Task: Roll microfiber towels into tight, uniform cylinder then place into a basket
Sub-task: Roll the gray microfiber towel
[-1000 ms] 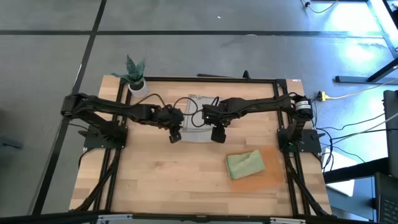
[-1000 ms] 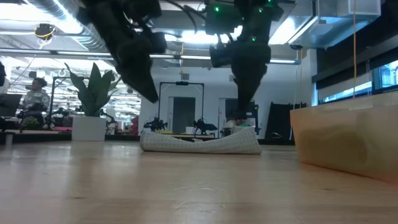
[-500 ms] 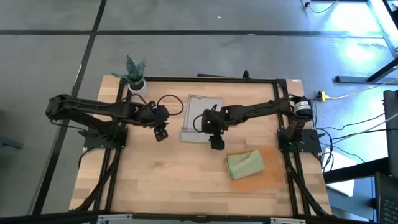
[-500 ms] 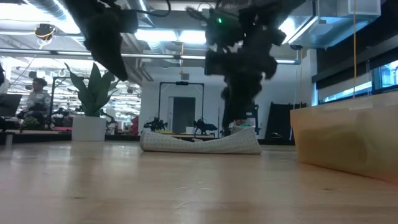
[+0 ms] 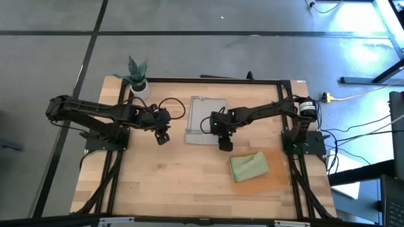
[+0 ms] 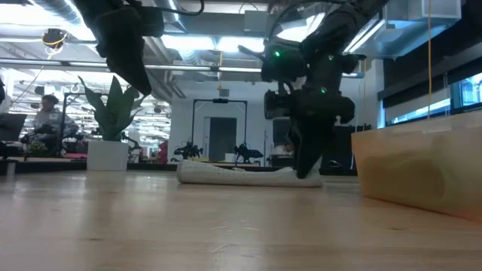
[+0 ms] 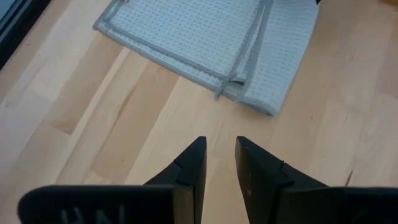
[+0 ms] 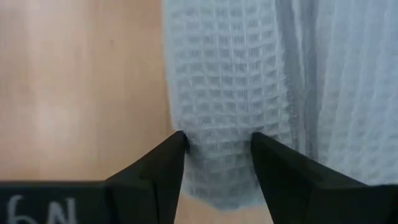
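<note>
The pale grey towel (image 5: 203, 118) lies folded flat on the table's middle, toward the far side. My right gripper (image 5: 224, 144) is down at its near right corner, part open around a folded strip of it (image 8: 217, 124). My left gripper (image 5: 163, 136) hovers left of the towel, empty, its fingers a narrow gap apart (image 7: 221, 146), with the towel ahead of them (image 7: 211, 43). The sage green towel (image 5: 249, 167) lies bundled in the orange-brown basket (image 5: 275, 181) at the near right. My right gripper, part open, has a folded strip at the grey towel's near right edge (image 8: 219, 158) between its two fingers. The fingers (image 6: 307, 162) point down from above and lie across the strip. The towel lies flat on the table; how many layers lie between the fingers does not show.
A small potted plant (image 5: 137, 74) stands at the far left corner. The basket's wall (image 6: 422, 169) rises close on the right in the low view. Bare wood lies along the near left of the table (image 5: 170, 183).
My left gripper has drawn back toward the table's left edge, rising off the towel. My right gripper has moved a little toward the near edge and down to the table. The towel's raised ends have dropped and it now lies flat.
</note>
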